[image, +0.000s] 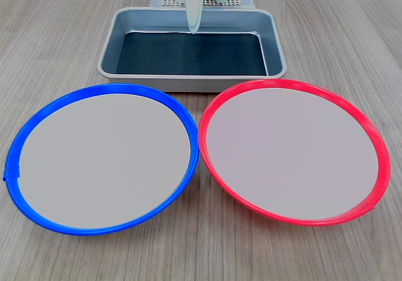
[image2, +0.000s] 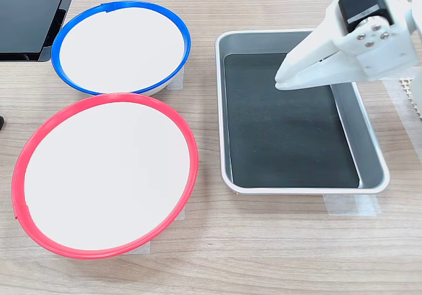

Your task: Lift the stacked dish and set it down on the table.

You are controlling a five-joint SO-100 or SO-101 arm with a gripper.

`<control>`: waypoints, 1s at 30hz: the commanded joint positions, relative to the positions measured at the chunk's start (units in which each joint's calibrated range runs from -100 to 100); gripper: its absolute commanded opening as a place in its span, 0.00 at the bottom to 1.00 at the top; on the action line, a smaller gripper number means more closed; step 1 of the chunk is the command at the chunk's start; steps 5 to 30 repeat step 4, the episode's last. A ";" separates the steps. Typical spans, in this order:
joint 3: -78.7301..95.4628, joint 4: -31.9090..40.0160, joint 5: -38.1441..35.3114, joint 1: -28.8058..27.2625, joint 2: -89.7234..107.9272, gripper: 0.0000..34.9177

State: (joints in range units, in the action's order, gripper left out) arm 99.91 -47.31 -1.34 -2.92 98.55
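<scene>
Now: table (image: 352, 48) wood-grain, taped | stacked dish (image2: 105, 179) flat on it

Red-rimmed dish (image2: 105, 176) lies on the table (image2: 264, 242), beside the blue-rimmed plate (image2: 122, 46).

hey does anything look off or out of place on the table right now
Nothing stands out. The red-rimmed plate and blue-rimmed plate lie flat side by side on the table, both empty. The tray is empty too, with the gripper above it.
</scene>
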 commanded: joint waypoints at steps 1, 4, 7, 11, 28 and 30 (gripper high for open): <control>0.09 -0.19 0.00 -0.42 0.43 0.01; 0.09 -0.19 0.00 -0.42 0.43 0.01; 0.09 -0.19 0.00 -0.42 0.43 0.01; 0.09 -0.19 0.00 -0.42 0.43 0.01; 0.09 -0.19 0.00 -0.42 0.43 0.01; 0.09 -0.19 0.00 -0.42 0.43 0.01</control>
